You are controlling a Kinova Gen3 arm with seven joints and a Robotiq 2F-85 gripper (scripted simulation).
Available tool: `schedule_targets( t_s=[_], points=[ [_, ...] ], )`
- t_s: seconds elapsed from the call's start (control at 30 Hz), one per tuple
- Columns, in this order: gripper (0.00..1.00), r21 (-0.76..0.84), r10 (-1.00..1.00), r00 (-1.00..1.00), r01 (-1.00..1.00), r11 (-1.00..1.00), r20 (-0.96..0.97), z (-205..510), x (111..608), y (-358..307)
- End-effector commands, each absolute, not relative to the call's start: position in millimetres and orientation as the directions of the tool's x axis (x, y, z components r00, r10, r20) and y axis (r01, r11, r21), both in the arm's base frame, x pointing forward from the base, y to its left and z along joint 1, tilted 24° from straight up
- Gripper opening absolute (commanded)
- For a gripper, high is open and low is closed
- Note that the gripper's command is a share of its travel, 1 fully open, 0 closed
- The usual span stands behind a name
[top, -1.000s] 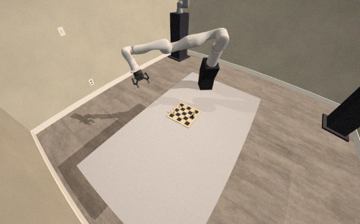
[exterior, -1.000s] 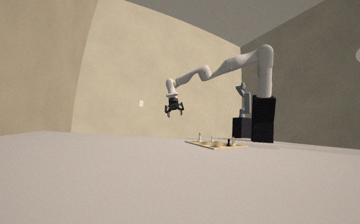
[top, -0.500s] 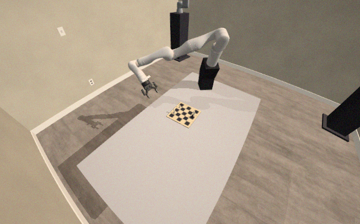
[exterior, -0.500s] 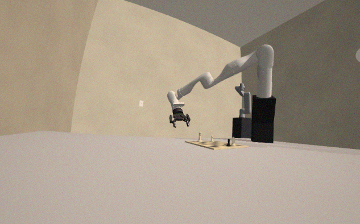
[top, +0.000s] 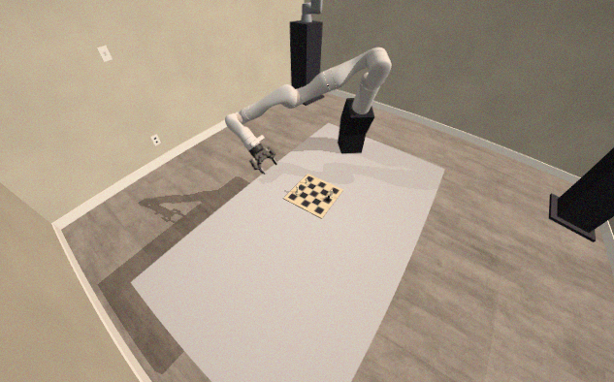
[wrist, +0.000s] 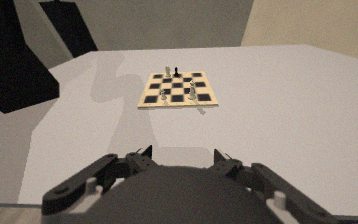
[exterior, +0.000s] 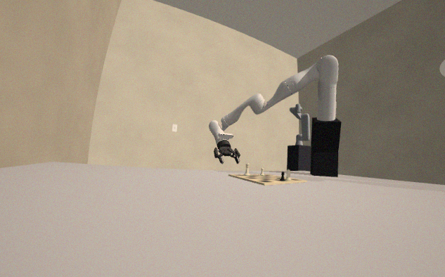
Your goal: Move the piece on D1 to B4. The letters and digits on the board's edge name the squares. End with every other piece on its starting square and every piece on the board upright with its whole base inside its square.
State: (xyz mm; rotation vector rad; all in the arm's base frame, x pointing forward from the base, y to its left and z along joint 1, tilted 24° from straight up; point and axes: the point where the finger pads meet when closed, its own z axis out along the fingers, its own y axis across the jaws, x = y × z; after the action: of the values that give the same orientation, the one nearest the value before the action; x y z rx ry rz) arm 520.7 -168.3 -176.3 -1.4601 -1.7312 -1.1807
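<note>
A small tan and black chessboard [top: 313,195] lies on the grey table top; it also shows in the wrist view [wrist: 178,90] and in the exterior view [exterior: 268,179]. In the wrist view two pale pieces [wrist: 163,95] [wrist: 192,92] stand on its near side. A pale piece [wrist: 168,71] and a black piece [wrist: 176,72] stand at its far edge. The edge letters are too small to read, so I cannot tell which piece stands on D1. My gripper [top: 264,165] is open and empty. It hangs in the air off the table's edge, well away from the board, as the exterior view [exterior: 227,157] and the wrist view [wrist: 182,152] also show.
The arm's black pedestal [top: 355,127] stands at the table's far end behind the board. A second black stand [top: 306,50] is by the wall. A dark slanted beam [top: 602,186] is at the right.
</note>
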Motion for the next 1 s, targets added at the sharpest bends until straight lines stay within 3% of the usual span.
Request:
schedule_targets(
  t_s=[0.0, 0.97],
  points=[
    [1.00, 0.263, 0.443, -0.242, 0.965, 0.014, 0.863, -179.6, 518.3, -163.0],
    [1.00, 0.277, 0.434, -0.259, 0.960, 0.021, 0.863, -180.9, 517.6, -158.9]
  ],
)
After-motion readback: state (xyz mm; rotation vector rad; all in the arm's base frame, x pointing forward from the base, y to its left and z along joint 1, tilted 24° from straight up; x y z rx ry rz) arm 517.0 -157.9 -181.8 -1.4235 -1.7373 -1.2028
